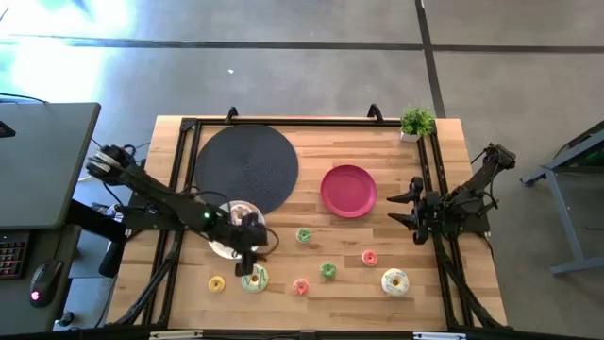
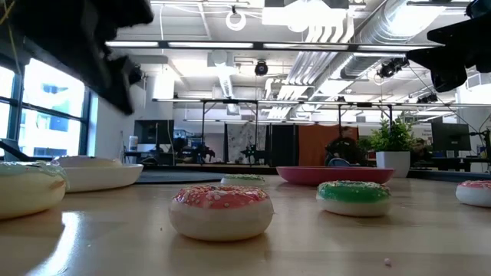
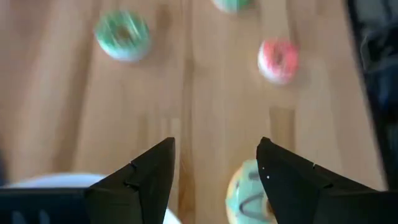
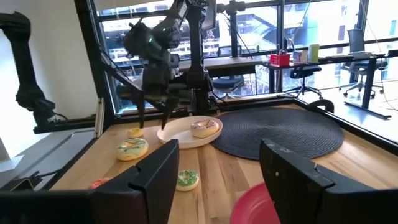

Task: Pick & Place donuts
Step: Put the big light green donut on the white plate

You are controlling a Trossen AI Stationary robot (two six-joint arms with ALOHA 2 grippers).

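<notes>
My left gripper [image 1: 249, 257] is open and points down above the table's near left part, between the white plate [image 1: 219, 247] and a large green-iced donut [image 1: 254, 280]. In its wrist view [image 3: 217, 168] that donut [image 3: 244, 198] shows partly behind one finger. A pink-iced donut [image 1: 241, 213] lies on the white plate. Small donuts lie flat on the wood: yellow [image 1: 216, 283], green [image 1: 304, 235], green [image 1: 327, 270], orange-pink [image 1: 300, 286], pink [image 1: 370, 257]. A large white-yellow donut [image 1: 394, 281] lies near right. My right gripper [image 1: 404, 212] waits, open, at the table's right side.
A pink plate [image 1: 348, 190] sits mid-table beside a dark round mat [image 1: 247, 168]. A small potted plant [image 1: 416, 123] stands at the far right corner. A black frame [image 1: 302, 121] runs around the table's edges. Bare wood shows between the pink plate and the donuts.
</notes>
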